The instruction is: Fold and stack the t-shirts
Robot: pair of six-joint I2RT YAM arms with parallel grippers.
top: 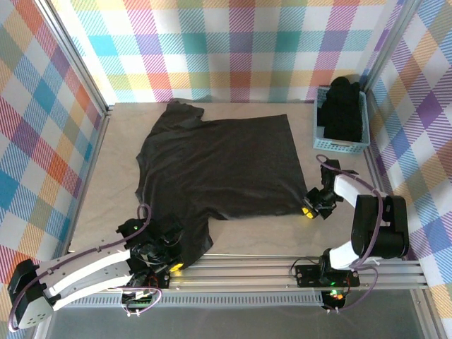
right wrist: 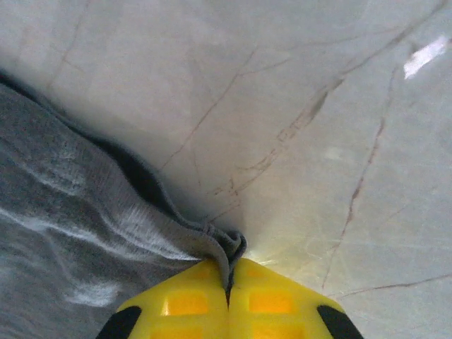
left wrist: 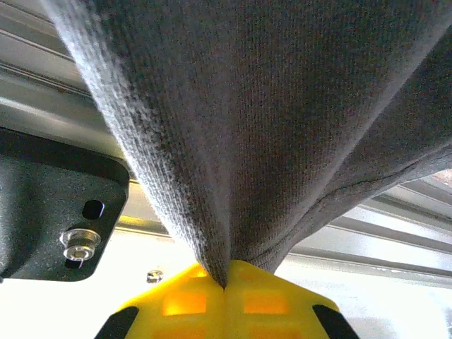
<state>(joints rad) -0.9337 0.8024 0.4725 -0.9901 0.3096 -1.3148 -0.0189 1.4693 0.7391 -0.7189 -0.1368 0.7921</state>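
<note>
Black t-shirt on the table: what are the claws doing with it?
Left claw shut on near-left edge of plain black thin-fabric t-shirt. Right claw shut on its near-right corner. Light blue plastic lattice basket stands apart, far right.

T-shirt (top: 219, 166): plain black. Basket (top: 341, 147): light blue lattice. Counter (top: 282, 236): beige. Walls (top: 233, 49): multicoloured plaid. Left pincer (left wrist: 226, 286) and right pincer (right wrist: 228, 282): yellow tips.
</note>
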